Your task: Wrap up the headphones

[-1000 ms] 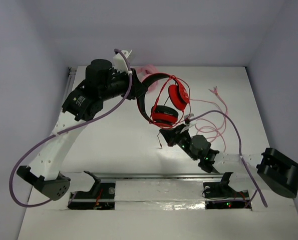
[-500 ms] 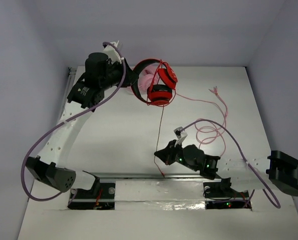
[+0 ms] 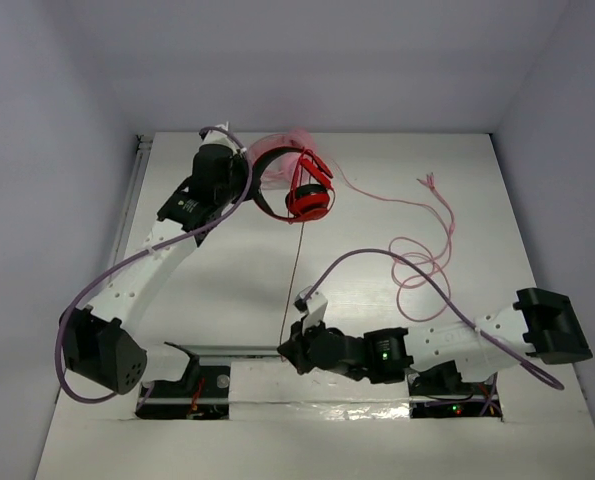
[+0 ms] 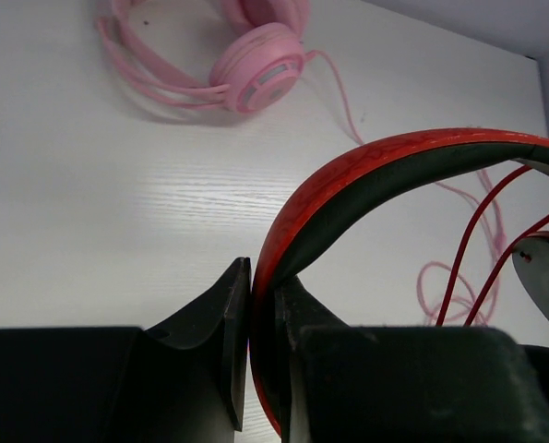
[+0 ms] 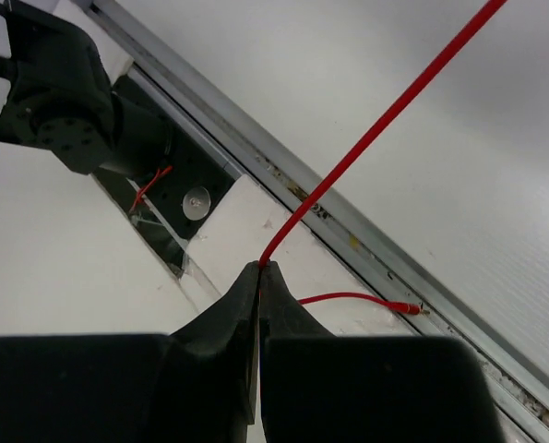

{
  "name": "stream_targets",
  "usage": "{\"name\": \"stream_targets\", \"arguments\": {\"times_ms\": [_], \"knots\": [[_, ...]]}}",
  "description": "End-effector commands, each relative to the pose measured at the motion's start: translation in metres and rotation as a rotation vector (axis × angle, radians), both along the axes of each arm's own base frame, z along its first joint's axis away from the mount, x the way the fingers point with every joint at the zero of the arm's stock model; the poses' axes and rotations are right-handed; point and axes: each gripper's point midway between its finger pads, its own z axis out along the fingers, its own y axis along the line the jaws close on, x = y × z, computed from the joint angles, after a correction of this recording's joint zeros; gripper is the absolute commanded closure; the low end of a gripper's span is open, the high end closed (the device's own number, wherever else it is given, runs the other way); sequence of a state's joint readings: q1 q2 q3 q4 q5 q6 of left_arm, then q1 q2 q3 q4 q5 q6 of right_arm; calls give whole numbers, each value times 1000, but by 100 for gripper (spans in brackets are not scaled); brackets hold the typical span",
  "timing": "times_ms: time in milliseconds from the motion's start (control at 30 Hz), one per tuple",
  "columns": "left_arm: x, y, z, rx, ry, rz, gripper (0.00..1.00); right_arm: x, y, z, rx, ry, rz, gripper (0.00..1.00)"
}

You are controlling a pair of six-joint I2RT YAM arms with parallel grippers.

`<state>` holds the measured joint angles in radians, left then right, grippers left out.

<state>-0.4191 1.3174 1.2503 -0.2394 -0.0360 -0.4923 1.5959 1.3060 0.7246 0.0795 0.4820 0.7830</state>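
The headphones (image 3: 302,190) have a black and red headband and red ear cups, and hang lifted at the back of the table. My left gripper (image 3: 251,172) is shut on the headband (image 4: 366,180). The thin red cable (image 3: 291,270) runs taut from the ear cups down toward the near edge. My right gripper (image 3: 285,350) is shut on the cable (image 5: 375,138) close to its end. The plug end (image 5: 399,306) sticks out beside the fingers, over the metal rail.
Pale pink headphones (image 4: 246,69) lie on the table behind the red pair, also in the top view (image 3: 295,142). Their pink cable (image 3: 422,255) loops across the right side. A metal rail (image 5: 366,249) and both arm bases line the near edge.
My right gripper has pulled back toward the near edge and to the left with the cable, drawing it taut. My left arm has swung the headphones a little toward the back left.
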Motion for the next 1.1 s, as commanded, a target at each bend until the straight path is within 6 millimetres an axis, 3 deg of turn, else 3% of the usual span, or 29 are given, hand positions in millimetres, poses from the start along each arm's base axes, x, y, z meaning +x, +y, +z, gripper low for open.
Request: {"name": "stream_targets", "arguments": {"times_ms": [0,100,200,333,433,500,667,833,933,967,1000,1067], "knots": [[15,12,61,-130,-220,158,100,-12,-5,-2,-115,-39,10,100],[4,9,29,-35,-184,180,100,-13,-7,16,-133,-56,12,100],[-15,11,-20,99,-115,213,100,-13,-17,40,-162,-90,29,100],[-45,-1,-63,157,-48,159,100,-3,-34,67,-167,-157,22,100],[-70,-9,-82,189,-23,112,100,12,-49,81,-189,-222,-32,100],[-83,-10,-88,211,-13,90,100,31,-56,86,-199,-250,-89,100],[-126,-42,-107,253,18,-94,100,60,-66,103,-157,-310,-168,100],[-151,-48,-118,364,59,-192,100,86,-78,106,-217,-358,-206,100],[-162,-44,-123,443,104,-254,100,87,-78,107,-236,-339,-138,100],[-166,-43,-121,483,107,-281,100,72,-69,120,-166,-309,-50,100],[-166,-42,-118,493,106,-286,100,75,-72,127,-151,-318,-57,100],[-169,-47,-118,505,115,-332,100,57,-64,143,-79,-292,48,100]]}}
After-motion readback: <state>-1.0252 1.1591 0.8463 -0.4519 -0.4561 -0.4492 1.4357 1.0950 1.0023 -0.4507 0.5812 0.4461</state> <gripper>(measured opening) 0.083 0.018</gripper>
